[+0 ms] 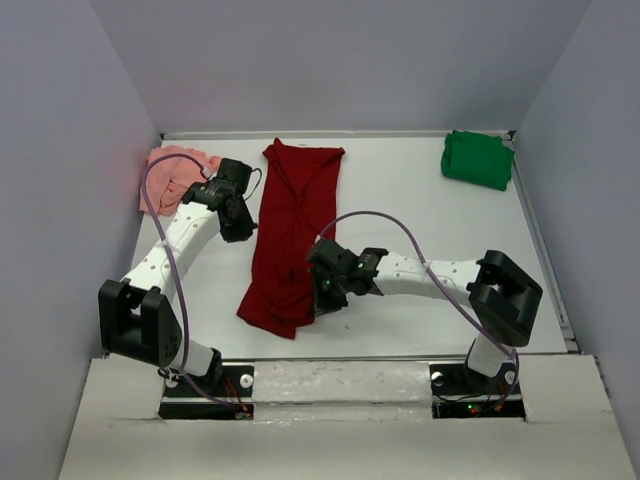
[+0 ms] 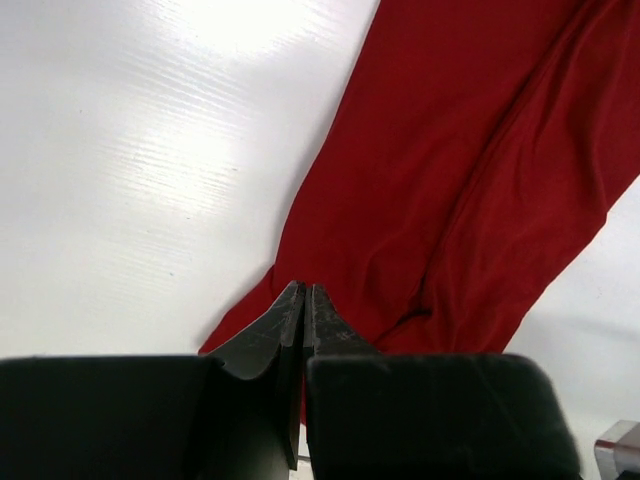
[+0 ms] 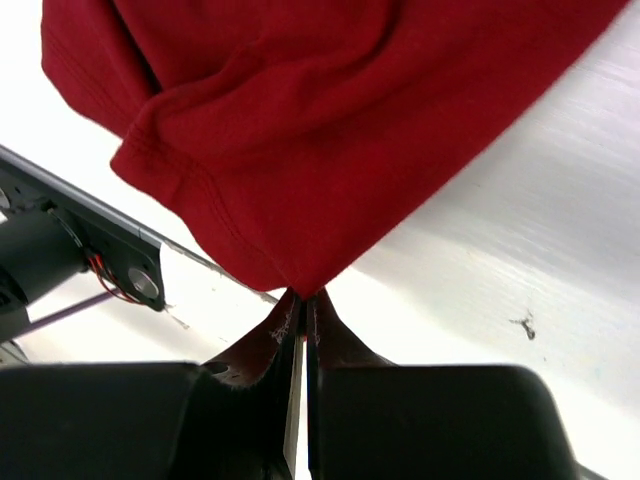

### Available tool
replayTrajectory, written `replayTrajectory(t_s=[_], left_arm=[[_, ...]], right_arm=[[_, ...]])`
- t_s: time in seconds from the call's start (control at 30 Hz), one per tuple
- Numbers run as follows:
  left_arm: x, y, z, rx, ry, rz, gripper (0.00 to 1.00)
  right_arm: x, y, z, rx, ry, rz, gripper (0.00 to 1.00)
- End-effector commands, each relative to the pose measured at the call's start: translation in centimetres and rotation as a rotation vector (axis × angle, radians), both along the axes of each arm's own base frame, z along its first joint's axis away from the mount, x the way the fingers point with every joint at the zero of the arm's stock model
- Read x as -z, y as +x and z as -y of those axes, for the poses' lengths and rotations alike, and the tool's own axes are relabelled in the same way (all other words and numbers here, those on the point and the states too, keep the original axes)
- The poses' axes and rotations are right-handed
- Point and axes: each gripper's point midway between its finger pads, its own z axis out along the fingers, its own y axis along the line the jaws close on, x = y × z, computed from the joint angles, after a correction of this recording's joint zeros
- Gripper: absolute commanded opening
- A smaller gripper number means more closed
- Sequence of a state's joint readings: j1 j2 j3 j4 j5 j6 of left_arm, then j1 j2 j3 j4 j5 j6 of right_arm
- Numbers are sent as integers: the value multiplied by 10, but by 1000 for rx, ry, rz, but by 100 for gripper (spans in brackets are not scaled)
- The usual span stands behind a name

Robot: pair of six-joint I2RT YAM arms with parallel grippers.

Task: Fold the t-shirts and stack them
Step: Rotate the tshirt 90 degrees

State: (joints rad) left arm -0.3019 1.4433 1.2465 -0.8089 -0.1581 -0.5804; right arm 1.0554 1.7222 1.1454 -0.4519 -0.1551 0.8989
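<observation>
The dark red t-shirt (image 1: 290, 215) lies in the middle of the table (image 1: 420, 220) as a long narrow band, seemingly doubled lengthwise. Its long axis runs far to near and leans a little left at the near end, where it widens into a bunched hem. The right gripper (image 1: 322, 297) is clenched on that near right corner. In its wrist view the cloth is drawn to a peak between the closed fingertips, so it is clearly pinched there, probably so the near end can be carried up toward the far end. The left gripper (image 1: 240, 228) sits at the band's left edge about halfway along, also with its fingers pressed together. It has no cloth nipped between them. This is likely the spot where a cross fold would hinge. The green t-shirt (image 1: 478, 158) sits compact at the far right corner, and the salmon-pink t-shirt (image 1: 172, 175) is crumpled at the far left. Both lie well apart from the red one.
</observation>
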Motion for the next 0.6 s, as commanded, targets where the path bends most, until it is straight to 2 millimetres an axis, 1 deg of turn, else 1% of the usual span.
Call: replayTrajectory(t_s=[0.0, 0.07, 0.1, 0.23, 0.3, 0.33, 0.37, 0.43, 0.47, 0.53, 0.57], left_arm=[[-20, 1, 1, 21, -5, 35, 12], [-23, 0, 2, 29, -12, 42, 12], [-26, 0, 3, 32, -17, 47, 12], [-34, 1, 3, 35, -20, 59, 12], [-35, 0, 3, 38, -21, 59, 12], [-36, 0, 3, 38, -22, 57, 12], [-35, -1, 5, 44, -31, 51, 12], [-33, -3, 6, 49, -39, 44, 12], [-31, -4, 8, 50, -43, 39, 12], [-29, -6, 8, 51, -45, 35, 12], [-24, -9, 11, 61, -60, 26, 12]], right_arm=[[-10, -4, 15, 106, -27, -10, 0], [-12, -5, 20, 132, -29, -14, 0], [-19, -9, 22, 135, -21, -11, 0], [-20, -15, 38, 154, -46, -13, 0], [-19, -21, 46, 157, -51, -30, 0], [-19, -23, 49, 161, -53, -34, 0], [-18, -30, 51, 149, -52, -41, 0], [-14, -34, 62, 154, -73, -45, 0], [-15, -36, 68, 162, -87, -45, 0], [-14, -39, 75, 156, -99, -48, 0], [-16, -41, 79, 158, -108, -51, 0]])
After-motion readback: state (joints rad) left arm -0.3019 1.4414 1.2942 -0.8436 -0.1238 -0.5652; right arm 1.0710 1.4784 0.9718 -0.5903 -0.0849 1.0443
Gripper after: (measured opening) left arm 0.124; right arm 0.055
